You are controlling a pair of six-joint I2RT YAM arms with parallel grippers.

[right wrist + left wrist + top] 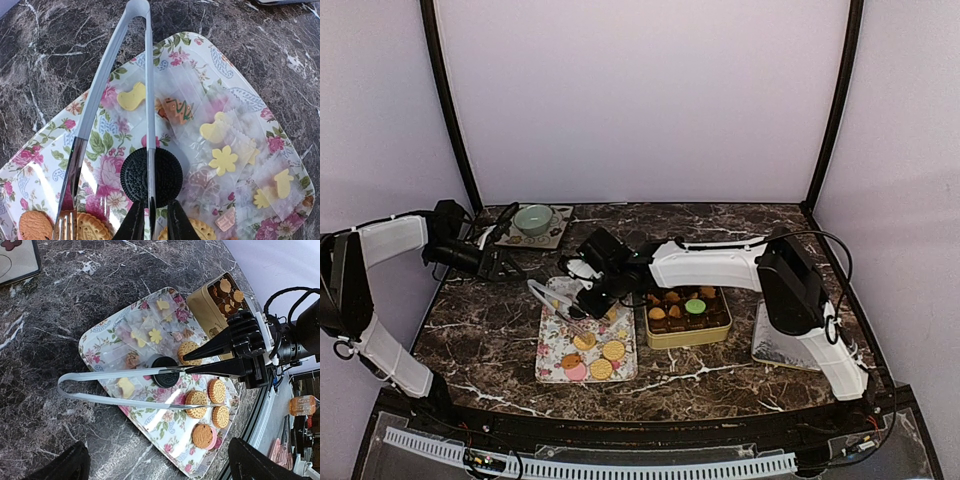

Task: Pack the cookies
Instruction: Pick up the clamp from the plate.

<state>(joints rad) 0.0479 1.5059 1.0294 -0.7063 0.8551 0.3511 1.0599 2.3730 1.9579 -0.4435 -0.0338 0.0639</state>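
The right end effector (pixel 155 205) was clamped narrow on one arm of the long silver tongs (pixel 107 65), which ran lengthwise up the flower-patterned tray (pixel 100 142). The dark round cookie (pixel 135 175) lay directly beneath at mid-tray, with golden cookies (pixel 197 404) at the near end. The left end effector (pixel 160 465) gaped wide, farther off.

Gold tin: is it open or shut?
Open. The gold tin has no lid on it, and you can see cookies sitting inside.

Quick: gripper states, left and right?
Left gripper: open, empty.
Right gripper: closed on one arm of the tongs.
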